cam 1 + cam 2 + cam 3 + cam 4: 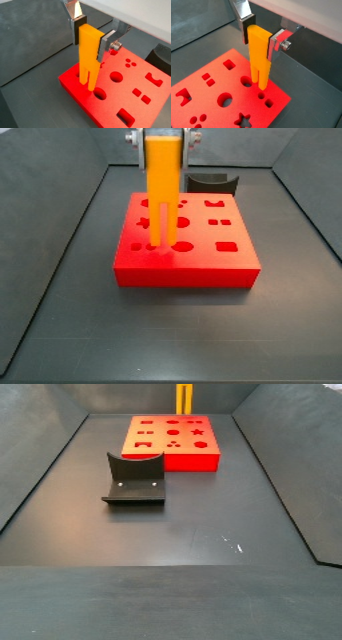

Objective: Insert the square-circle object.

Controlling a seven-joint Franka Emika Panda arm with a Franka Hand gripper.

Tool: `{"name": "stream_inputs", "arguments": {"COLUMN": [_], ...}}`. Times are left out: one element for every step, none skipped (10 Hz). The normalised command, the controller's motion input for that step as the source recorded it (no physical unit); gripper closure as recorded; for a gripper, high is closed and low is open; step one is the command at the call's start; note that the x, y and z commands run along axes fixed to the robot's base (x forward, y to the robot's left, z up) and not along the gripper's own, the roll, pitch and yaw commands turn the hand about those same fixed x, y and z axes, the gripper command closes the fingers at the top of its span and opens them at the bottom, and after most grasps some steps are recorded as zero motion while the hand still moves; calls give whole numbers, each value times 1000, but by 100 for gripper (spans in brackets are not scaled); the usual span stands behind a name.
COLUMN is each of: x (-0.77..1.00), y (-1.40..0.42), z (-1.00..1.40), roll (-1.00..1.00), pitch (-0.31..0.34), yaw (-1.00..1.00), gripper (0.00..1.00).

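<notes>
Your gripper (89, 36) clamped on upper end of bar (88, 55), silver fingers (278, 42) pressed against both sides. Bar hangs upright from gripper, prongs down, directly over red block (201, 263). In both wrist views prong tips hover above block's top face beside round hole (101, 93); tips have not entered any hole. In side view, dark fixture (135, 480) stands on floor well apart from gripper, nearer camera than block.
</notes>
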Motion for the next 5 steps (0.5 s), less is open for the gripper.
{"name": "stream_inputs", "arguments": {"x": [-109,-331,-383,-526,-354], "y": [189,174,69,0,9], "z": [-120,0,0,0,0], "roll": [133,0,-263,-249,-220], "pitch": [-9,-26,-161,-274,-267], "yaw": [-229,-206,0,0,60], "gripper": [100,100,100,100,100]}}
